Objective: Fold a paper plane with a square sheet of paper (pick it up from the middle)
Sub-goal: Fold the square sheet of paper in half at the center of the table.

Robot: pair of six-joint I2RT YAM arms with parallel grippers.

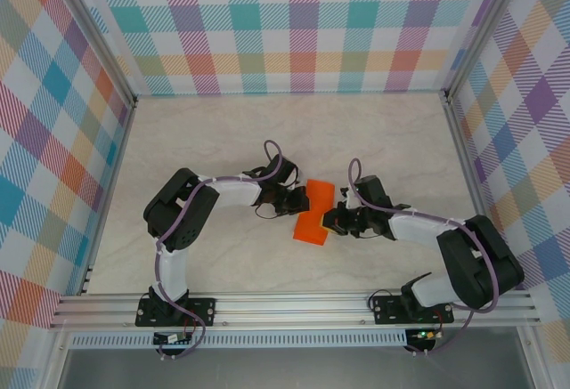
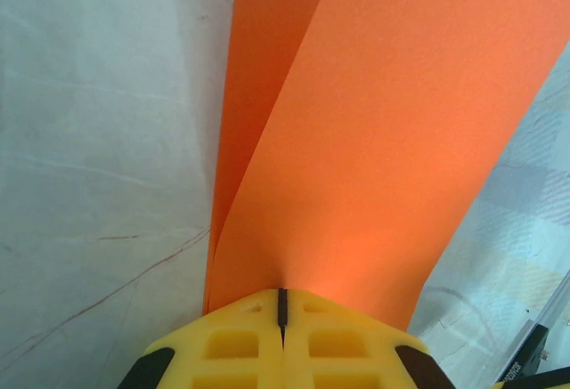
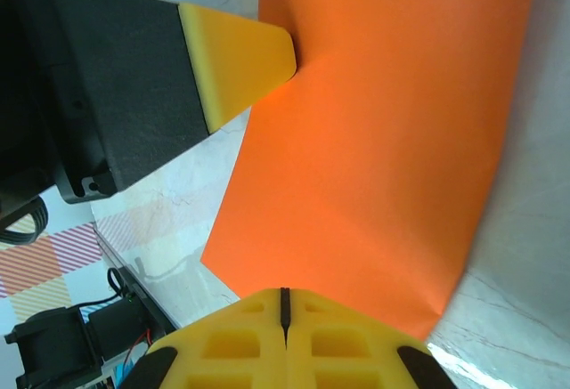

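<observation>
While both clamp it, square sheet of paper (image 1: 312, 215) between left end effector (image 2: 281, 293), right end effector (image 3: 285, 293)

You see the square sheet of paper (image 1: 312, 224) near the middle of the pale marbled table (image 1: 223, 131), between your two arms. The left gripper (image 1: 301, 200) meets its left edge and the right gripper (image 1: 331, 216) its right edge. The orange sheet lies slantwise, its far part brighter than its near part. Checked walls (image 1: 285, 24) enclose the table, and a metal rail (image 1: 294, 304) carries both bases.
</observation>
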